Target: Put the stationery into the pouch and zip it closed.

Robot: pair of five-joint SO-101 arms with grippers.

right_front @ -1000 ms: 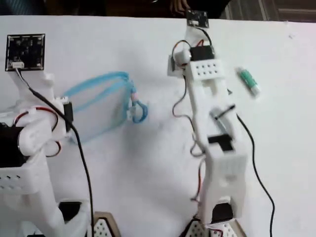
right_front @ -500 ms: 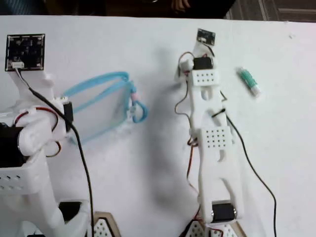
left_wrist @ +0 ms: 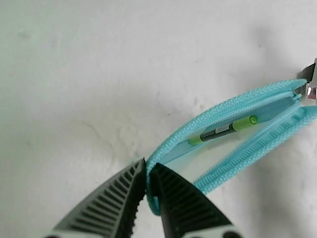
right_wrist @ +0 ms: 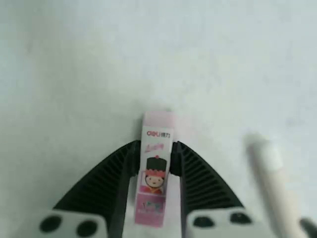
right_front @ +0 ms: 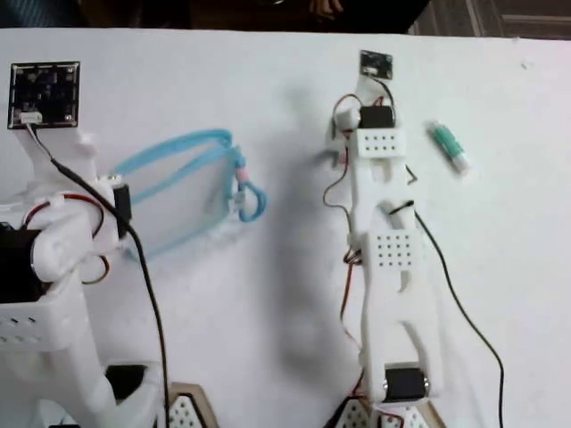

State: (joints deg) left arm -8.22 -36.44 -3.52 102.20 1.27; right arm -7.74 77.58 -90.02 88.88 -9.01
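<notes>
A clear pouch (right_front: 178,192) with a light-blue zipper lies open on the desk (right_front: 223,80), a green-ended pen (left_wrist: 225,130) inside it. A pink eraser (right_wrist: 156,171) is clamped in the right gripper (right_wrist: 155,148); a green-and-white tube (right_front: 450,147) lies well apart from the pouch.

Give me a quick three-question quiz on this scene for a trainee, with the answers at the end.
1. True or false: the right gripper is shut on a pink eraser.
2. What lies inside the pouch? A scissors; B a green pen; C a ruler.
3. Fill in: the pouch's zip is ____, and the left gripper pinches its edge.
Key: 1 true; 2 B; 3 open.
</notes>
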